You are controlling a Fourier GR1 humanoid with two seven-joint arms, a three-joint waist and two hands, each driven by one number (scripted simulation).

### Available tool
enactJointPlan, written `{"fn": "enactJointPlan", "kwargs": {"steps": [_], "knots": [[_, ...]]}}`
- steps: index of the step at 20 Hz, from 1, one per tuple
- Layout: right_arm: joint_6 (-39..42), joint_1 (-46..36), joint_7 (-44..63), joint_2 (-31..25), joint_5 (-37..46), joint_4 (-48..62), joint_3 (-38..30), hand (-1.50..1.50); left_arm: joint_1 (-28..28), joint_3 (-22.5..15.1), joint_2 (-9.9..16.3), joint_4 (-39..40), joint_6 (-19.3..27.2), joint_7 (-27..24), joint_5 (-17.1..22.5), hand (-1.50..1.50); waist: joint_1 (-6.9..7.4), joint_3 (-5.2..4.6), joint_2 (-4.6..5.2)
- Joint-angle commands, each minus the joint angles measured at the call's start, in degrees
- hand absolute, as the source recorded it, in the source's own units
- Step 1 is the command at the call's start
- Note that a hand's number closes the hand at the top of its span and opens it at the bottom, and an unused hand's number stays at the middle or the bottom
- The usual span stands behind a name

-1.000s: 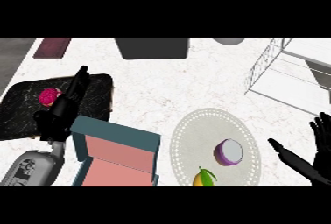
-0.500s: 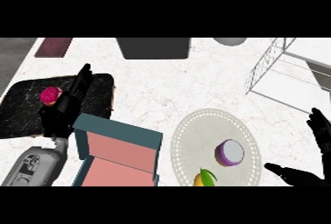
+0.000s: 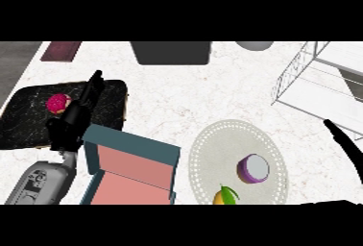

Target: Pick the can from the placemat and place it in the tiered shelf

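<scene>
The can [image 3: 254, 168], purple with a pale top, stands on the round white placemat [image 3: 234, 139] beside a yellow-green fruit [image 3: 224, 195]. My right hand [image 3: 345, 142] shows at the right edge, to the right of the placemat, open with straight fingers and its thumb low at the bottom edge; it is apart from the can. At the upper right stands the white wire tiered shelf [image 3: 319, 81]. My left hand [image 3: 77, 114] is open, its fingers stretched over a black marbled mat [image 3: 28, 125], next to a magenta object [image 3: 58, 103].
A teal box with a pink inside [image 3: 131, 166] sits between my left forearm and the placemat. At the back are a dark grey container [image 3: 170, 52], a grey bowl [image 3: 254, 45] and a maroon item [image 3: 60, 50].
My right hand's fingers have moved left, and its thumb has dropped to the bottom edge. My left hand has hardly moved over the black mat. The can has stayed put.
</scene>
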Motion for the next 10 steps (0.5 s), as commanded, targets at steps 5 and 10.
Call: {"fn": "enactJointPlan", "kwargs": {"steps": [5,10], "knots": [[6.82,-5.72,26.13,-3.87,6.77,-12.82,7.54,-1.50,4.21,-2.65,-3.95,0.75,-0.21,-0.72,-0.86,0.00,0.02,-0.45,0.41],[7.20,-11.52,33.96,2.50,13.62,-13.69,13.98,-1.50,2.94,-0.79,-3.31,0.49,-1.86,1.12,-0.94,0.00,-0.01,-0.35,0.44]]}}
